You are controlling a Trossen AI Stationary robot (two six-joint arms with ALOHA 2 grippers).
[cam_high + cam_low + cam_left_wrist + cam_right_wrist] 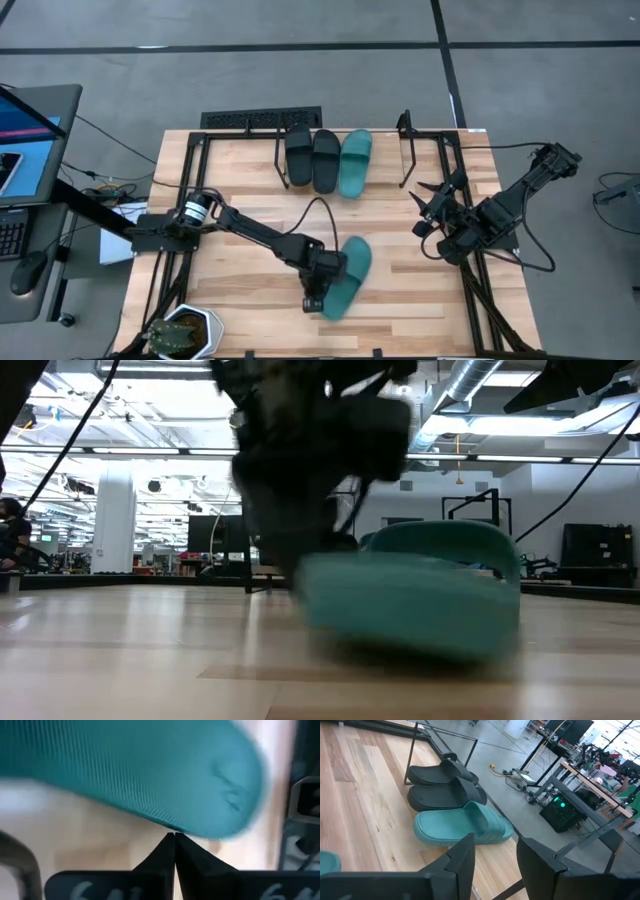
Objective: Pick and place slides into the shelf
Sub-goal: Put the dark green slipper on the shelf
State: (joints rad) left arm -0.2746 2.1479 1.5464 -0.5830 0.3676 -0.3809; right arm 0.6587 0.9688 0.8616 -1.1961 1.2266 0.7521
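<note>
Sitting in the shelf (405, 150) at top center: two black slides (313, 158) plus one teal slide (355, 163). Left gripper (316, 296) is shut, empty, beside the other teal slide (347, 277), lower center. Right gripper (428, 208) waits partly open, empty.

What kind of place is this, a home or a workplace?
Most likely a large robotics lab or workshop, not a home: exposed ceiling ducts and strip lights overhead, rows of equipment benches with cables on a concrete floor, and a computer monitor beside the wooden table.

Pale wood-plank table (250, 180), matt ribbed soft teal slide (150, 770), smooth matt black slides (440, 785), thin black metal shelf (405, 150)
</note>
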